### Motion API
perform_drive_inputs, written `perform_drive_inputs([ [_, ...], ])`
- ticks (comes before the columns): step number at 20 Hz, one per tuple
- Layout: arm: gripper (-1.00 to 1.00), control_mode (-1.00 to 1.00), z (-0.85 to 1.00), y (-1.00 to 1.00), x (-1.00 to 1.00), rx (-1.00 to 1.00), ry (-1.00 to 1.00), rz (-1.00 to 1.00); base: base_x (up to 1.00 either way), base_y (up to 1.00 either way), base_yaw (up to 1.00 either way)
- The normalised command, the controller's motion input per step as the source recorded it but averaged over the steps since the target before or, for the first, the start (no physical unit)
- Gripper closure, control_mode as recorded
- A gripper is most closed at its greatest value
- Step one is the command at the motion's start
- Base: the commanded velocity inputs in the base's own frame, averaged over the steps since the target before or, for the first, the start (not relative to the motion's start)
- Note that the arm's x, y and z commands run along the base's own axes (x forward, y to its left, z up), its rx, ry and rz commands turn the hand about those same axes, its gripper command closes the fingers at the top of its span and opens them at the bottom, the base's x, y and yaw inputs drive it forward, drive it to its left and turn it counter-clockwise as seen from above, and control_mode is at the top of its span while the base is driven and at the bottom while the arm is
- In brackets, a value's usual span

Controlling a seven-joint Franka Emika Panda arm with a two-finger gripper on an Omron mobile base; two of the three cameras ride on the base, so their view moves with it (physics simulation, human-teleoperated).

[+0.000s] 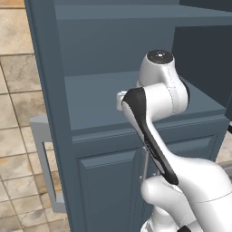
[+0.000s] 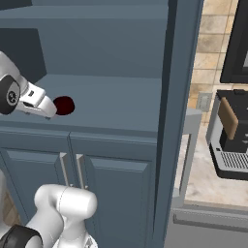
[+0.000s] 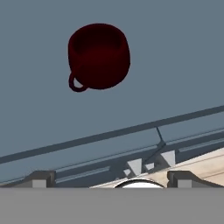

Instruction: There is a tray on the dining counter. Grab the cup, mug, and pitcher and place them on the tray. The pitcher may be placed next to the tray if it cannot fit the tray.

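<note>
Dark maroon mug (image 3: 99, 56) upright on the blue-grey cabinet shelf (image 2: 116, 104), at about 11 o'clock in the hand view — loop handle toward 7 o'clock. Gripper (image 3: 111, 178) spread wide, empty, short of it. Best centred over the body, clear of the handle — then lowered and closed.

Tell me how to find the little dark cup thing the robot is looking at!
Look at the big blue-grey cabinet and find its flat open shelf above the two doors. On that shelf sits the mug, right beside the robot's white hand. It is small, round and dark maroon, almost black, with a tiny loop handle.
</note>
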Motion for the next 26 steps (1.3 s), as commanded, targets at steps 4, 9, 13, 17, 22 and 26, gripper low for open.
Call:
perform_drive_inputs([
  [4, -1.00, -1.00, -0.09, 0.00, 0.23, 0.00, 0.00, -0.01, 0.00, 0.00, 0.00],
  [9, -1.00, -1.00, -0.06, 0.00, 0.26, 0.00, 0.00, 0.00, 0.00, 0.00, 0.00],
  [13, -1.00, -1.00, -0.10, 0.01, 0.25, 0.00, 0.00, -0.01, 0.00, 0.00, 0.00],
  [17, -1.00, -1.00, -0.09, 0.03, 0.24, 0.00, 0.00, -0.01, 0.00, 0.00, 0.00],
  [22, -1.00, -1.00, -0.08, 0.04, 0.24, 0.00, 0.00, -0.01, 0.00, 0.00, 0.00],
  [26, -1.00, -1.00, -0.05, 0.05, 0.21, 0.00, 0.00, 0.00, 0.00, 0.00, 0.00],
])
